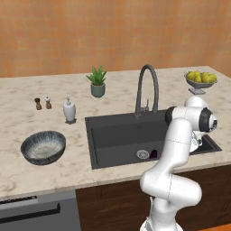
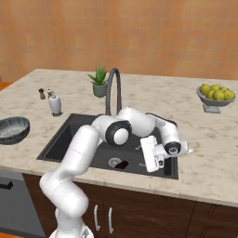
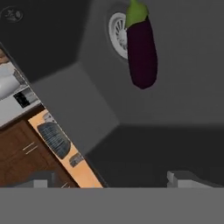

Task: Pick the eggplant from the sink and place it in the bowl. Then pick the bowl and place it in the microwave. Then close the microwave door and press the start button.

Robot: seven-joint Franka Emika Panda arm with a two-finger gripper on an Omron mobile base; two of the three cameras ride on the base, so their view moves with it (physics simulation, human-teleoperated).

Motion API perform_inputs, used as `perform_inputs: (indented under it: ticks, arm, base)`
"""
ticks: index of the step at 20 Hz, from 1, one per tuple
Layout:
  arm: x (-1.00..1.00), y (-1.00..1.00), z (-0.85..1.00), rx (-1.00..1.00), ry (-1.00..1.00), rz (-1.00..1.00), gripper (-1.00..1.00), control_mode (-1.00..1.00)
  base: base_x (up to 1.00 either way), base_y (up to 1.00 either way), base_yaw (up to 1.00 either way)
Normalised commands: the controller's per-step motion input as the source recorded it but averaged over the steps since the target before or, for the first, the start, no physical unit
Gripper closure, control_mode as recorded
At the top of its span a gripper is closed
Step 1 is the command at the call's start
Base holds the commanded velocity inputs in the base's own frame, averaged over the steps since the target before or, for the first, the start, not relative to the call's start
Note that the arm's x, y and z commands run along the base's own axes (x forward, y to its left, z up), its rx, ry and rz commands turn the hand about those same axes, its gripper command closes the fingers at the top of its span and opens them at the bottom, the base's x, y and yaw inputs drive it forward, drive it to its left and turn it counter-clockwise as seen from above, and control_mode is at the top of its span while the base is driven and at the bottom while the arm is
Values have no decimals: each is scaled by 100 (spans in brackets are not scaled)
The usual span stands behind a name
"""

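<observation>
Purple eggplant [image 3: 141, 50] lies in the sink [image 1: 113, 135] by the drain; your gripper [image 3: 118, 178] hangs wide open, empty; bowl [image 1: 43, 147] unfilled, everything left.

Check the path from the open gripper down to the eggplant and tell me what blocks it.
Nothing visible blocks it. In the hand view the eggplant lies on the bare sink floor beside the drain, with only empty basin between it and the open gripper.

open sink [image 1: 113, 135] floor around the eggplant [image 3: 141, 52]; tap [image 1: 146, 88] stands behind.
</observation>
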Motion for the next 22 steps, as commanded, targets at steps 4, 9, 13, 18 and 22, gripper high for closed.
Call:
perform_inputs:
  ticks: [4,9,13,18,22]
  arm:
    - [8,29,-54,-11,1,0,-100,-100]
    - [49,24,-44,-5,8,-4,-100,-100]
    - [56,29,-8,0,9,-3,-100,-100]
    - [31,2,-63,0,8,0,-100,-100]
    - [26,6,-59,0,1,0,-100,-100]
  base:
    - [0,0,0]
    - [0,0,0]
    - [0,0,0]
    - [0,0,0]
    - [0,0,0]
